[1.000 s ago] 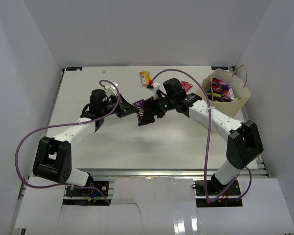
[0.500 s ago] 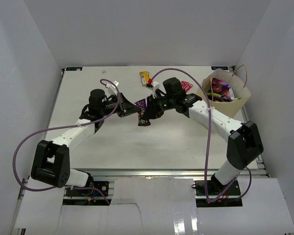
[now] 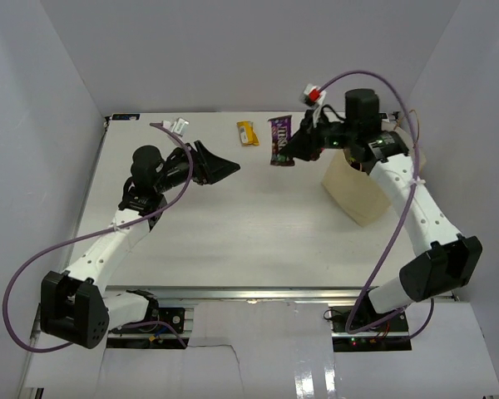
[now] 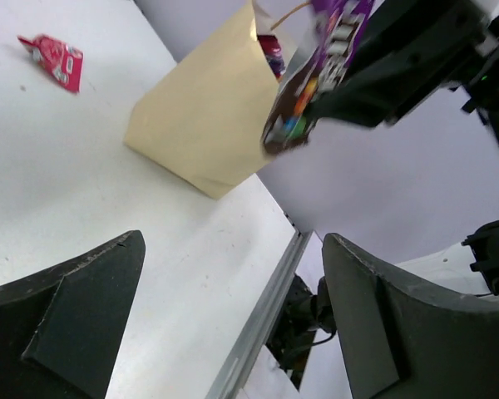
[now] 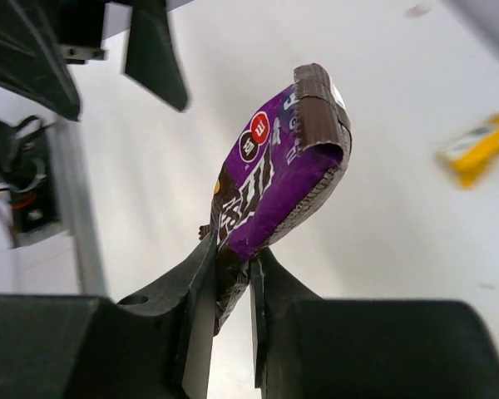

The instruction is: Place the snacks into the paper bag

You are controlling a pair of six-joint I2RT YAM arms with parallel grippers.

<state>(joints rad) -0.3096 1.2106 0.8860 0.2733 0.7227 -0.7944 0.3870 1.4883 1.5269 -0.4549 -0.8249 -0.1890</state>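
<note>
The glossy purple-and-brown snack packet (image 3: 280,141) hung above the table (image 3: 233,241), just left of the tan kraft paper bag (image 3: 353,189), pinched by one end in the right gripper (image 5: 233,270). So slight a hold might let the crumpled, sagging packet slip short of the bag's mouth. The left gripper (image 3: 223,166) gaped empty

A purple packet (image 4: 314,76) hangs near the tan paper bag (image 4: 206,125).
</note>
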